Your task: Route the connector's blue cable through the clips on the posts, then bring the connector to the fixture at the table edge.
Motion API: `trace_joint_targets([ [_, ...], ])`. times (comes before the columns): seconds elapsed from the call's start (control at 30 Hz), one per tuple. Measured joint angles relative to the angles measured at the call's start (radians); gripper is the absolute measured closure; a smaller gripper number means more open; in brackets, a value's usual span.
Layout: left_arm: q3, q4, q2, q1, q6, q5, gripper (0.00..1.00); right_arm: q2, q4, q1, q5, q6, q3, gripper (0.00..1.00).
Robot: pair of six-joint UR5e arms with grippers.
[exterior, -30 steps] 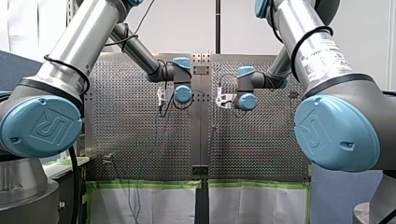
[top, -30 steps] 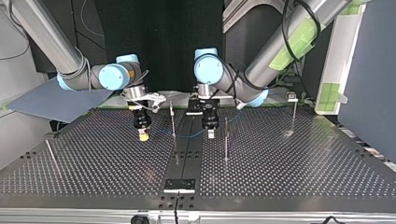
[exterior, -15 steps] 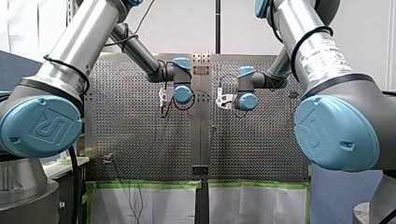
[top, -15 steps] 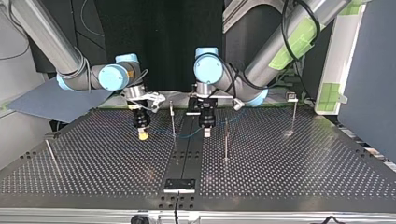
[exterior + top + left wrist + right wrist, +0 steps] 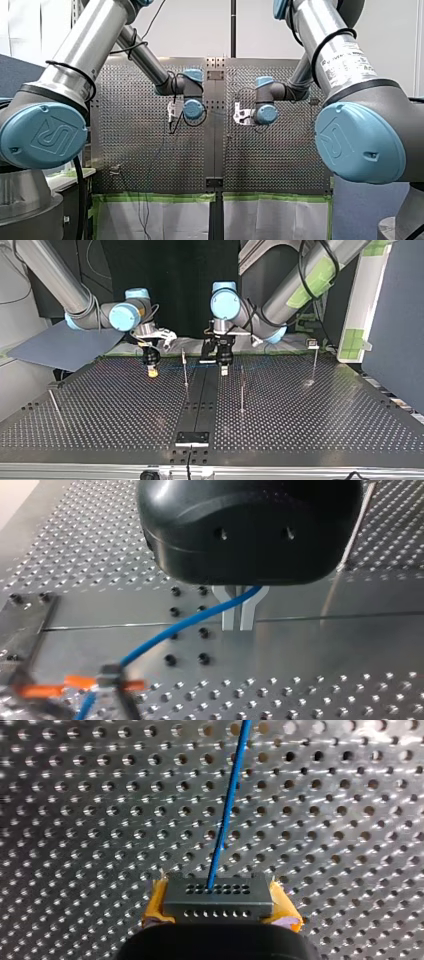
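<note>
Routing step here, and nothing is clipped yet as far as I can tell. The right gripper (image 5: pixel 219 907) has its yellow pads clamped on the connector (image 5: pixel 218 895), hanging over the table (image 5: pixel 100 410) at the top view's left. The cable (image 5: pixel 227 810) runs out of the connector and across to the left gripper (image 5: pixel 238 611), whose metal fingers look pinched on it. The nearest post (image 5: pixel 185 371) stands between the two grippers. Next move, I reckon: get that span lined up and dropped into the clip (image 5: pixel 183 354) at the post's top without yanking the connector. The fixture (image 5: pixel 192 438) comes way later.
</note>
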Motion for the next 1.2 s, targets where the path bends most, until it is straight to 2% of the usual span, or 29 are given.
trace_joint_targets([
  [0.17,-0.028,0.021,0.0,-0.004,-0.002,0.003,1.0,-0.007,0.003,0.003,0.006,-0.005,0.015,1.0],
  [0.47,-0.05,0.043,-0.007,-0.017,-0.008,0.013,1.0,-0.049,-0.002,0.008,0.011,-0.008,0.054,1.0],
  [0.87,-0.051,0.073,-0.086,-0.042,-0.012,0.023,1.0,-0.068,-0.053,0.012,0.011,-0.008,0.139,1.0],
  [1.2,-0.055,0.074,-0.1,-0.063,-0.014,0.019,1.0,-0.068,-0.096,0.009,0.011,-0.008,0.213,1.0],
])
